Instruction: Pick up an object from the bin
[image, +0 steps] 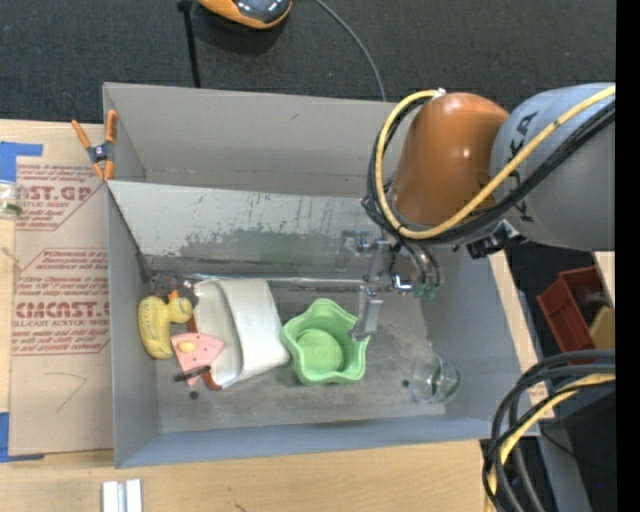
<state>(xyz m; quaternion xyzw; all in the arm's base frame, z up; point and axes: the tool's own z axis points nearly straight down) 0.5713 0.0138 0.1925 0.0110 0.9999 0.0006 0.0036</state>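
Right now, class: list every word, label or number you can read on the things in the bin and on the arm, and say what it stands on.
Grey arm link: black lettering, crossed by cables, too broken to read.
Yellow duck: no text.
White tub: no text.
Pink piece: no text.
Green bowl: no text.

White rectangular tub (248, 325), lying tipped on its side, serves as reference. Yellow rubber duck (158, 325): just left of the tub. Pink flat piece (197, 350): against the tub's lower left corner. Clear glass-like item (437, 382): well right of the tub, apart.
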